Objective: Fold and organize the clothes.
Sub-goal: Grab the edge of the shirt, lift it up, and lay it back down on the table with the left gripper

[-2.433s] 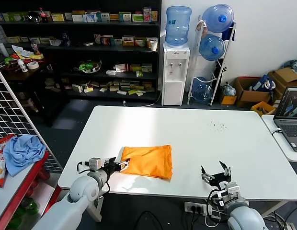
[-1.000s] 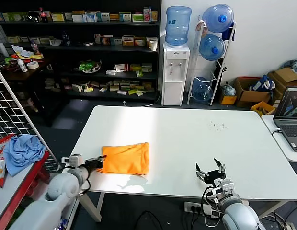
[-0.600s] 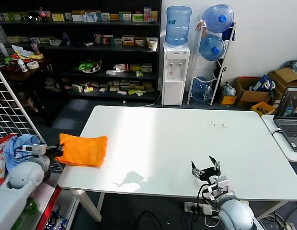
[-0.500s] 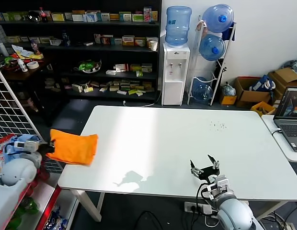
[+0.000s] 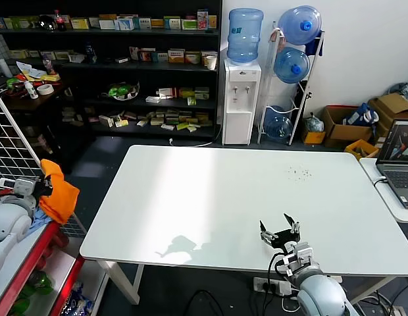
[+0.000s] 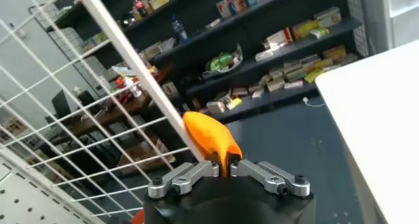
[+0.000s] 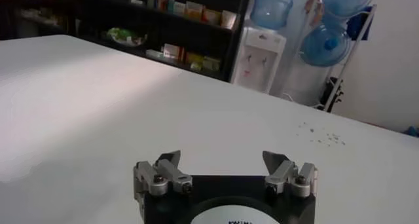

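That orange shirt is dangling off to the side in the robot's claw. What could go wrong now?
The left gripper pinches only an edge of the folded orange T-shirt, so it might slip or unfold. It hangs close to the white wire rack, where it could snag. The right gripper is open over the table, too far to help.

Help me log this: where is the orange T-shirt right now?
In the head view the orange T-shirt hangs off the table to the robot's far left, pinched in the left hand beside the wire rack.
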